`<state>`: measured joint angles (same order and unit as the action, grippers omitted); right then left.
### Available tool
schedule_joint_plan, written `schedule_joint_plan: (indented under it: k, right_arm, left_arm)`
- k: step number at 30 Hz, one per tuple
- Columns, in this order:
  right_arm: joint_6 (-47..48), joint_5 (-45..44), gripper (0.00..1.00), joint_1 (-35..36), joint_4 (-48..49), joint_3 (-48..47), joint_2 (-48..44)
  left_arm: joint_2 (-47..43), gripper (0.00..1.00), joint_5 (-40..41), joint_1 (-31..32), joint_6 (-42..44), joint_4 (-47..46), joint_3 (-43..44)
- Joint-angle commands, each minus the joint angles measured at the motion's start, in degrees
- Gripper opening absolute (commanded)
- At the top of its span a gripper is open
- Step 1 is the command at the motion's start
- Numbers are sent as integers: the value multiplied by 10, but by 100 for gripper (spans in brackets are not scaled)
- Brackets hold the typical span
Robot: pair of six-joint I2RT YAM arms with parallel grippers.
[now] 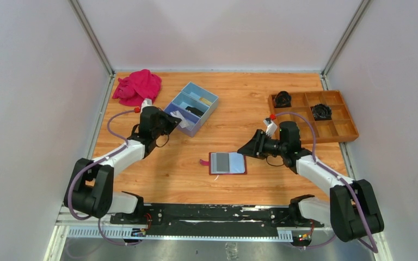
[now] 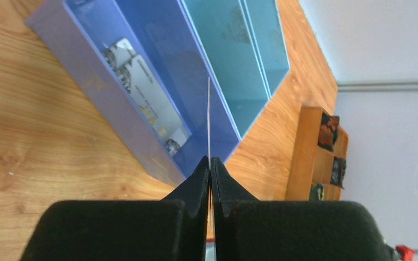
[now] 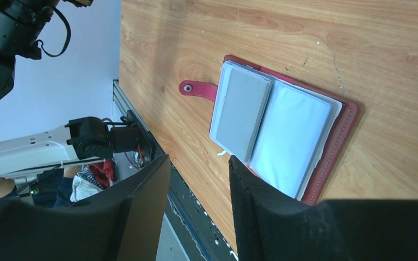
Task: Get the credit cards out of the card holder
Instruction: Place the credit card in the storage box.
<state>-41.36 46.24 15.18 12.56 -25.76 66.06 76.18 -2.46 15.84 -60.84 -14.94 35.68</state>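
Observation:
The dark red card holder (image 1: pixel 228 163) lies open on the table, its pink-red tab strap (image 1: pixel 203 161) pointing left. In the right wrist view the card holder (image 3: pixel 334 144) shows see-through pockets with a grey card (image 3: pixel 242 111) in the left one. My right gripper (image 1: pixel 246 148) is open and empty, just right of the holder; its fingertips (image 3: pixel 198 160) hover near the holder's edge. My left gripper (image 1: pixel 175 118) is shut on a thin credit card (image 2: pixel 209 117), seen edge-on, above the blue box (image 2: pixel 158 60). Another card (image 2: pixel 141 100) lies in the box's near compartment.
The blue three-compartment box (image 1: pixel 191 107) stands at the back left of centre. A bright pink cloth (image 1: pixel 137 86) lies in the far left corner. A wooden compartment tray (image 1: pixel 337 130) with dark objects stands at the right; it also shows in the left wrist view (image 2: pixel 299 157).

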Motion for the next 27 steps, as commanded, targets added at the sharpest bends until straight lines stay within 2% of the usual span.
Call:
schedule_joint_plan:
  k: [1,11,12,17,27]
  right_arm:
    - [11,-4,48,-9,-10,-8,-7]
    - [9,-6,48,-9,-13,-9,-10]
    - [9,-6,48,-9,-15,-9,-11]
    - [9,-8,48,-9,-15,-8,-11]
    - [10,-10,48,-8,-13,-16,0]
  left_arm:
    - [25,0,75,-3,-9,-10,24]
    - [116,0,41,-2,-12,-9,79]
    - [119,3,35,-2,-13,-9,81]
    - [116,18,28,-2,-24,-9,71]
    - [59,20,28,-2,-30,-8,29]
